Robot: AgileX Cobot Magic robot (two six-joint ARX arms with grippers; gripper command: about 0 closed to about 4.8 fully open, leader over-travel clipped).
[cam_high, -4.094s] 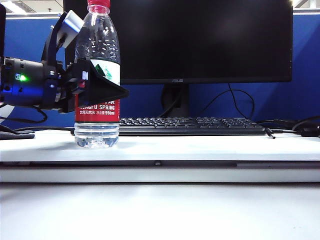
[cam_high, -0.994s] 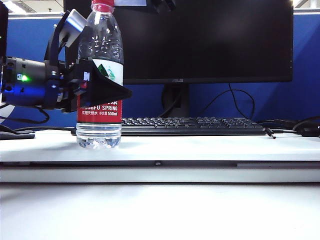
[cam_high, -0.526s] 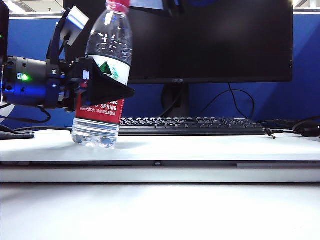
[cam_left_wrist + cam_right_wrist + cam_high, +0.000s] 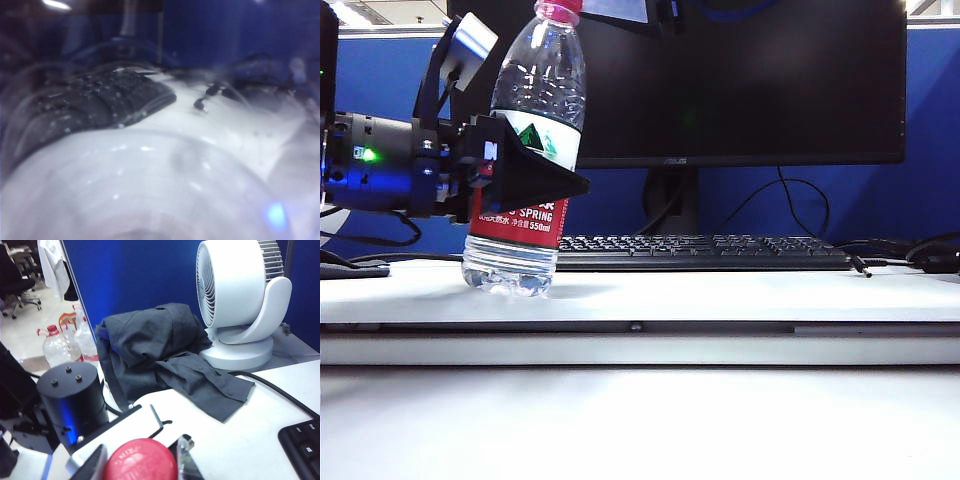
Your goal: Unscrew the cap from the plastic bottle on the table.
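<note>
Bottle (image 4: 525, 170) leans on the worktop (image 4: 720, 295), left gripper (image 4: 520, 170) squeezing its label. Twist the cap (image 4: 558, 10) gently, keeping it straight. Keyboard (image 4: 705, 250) waits behind.

Left wrist: blurry bottle (image 4: 140, 190), keyboard and desk beyond.

Right wrist: right gripper (image 4: 140, 460) hugs the cap (image 4: 140, 460). Fan (image 4: 240, 300) and shirt (image 4: 165, 355) sit nearby.

bottle (image 4: 527, 150) on table (image 4: 720, 295); keyboard (image 4: 705, 252) behind

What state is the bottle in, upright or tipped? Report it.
Tipped. The plastic bottle leans with its cap toward the monitor side, base edge lifted off the table, while the left tool clamps its label.
</note>
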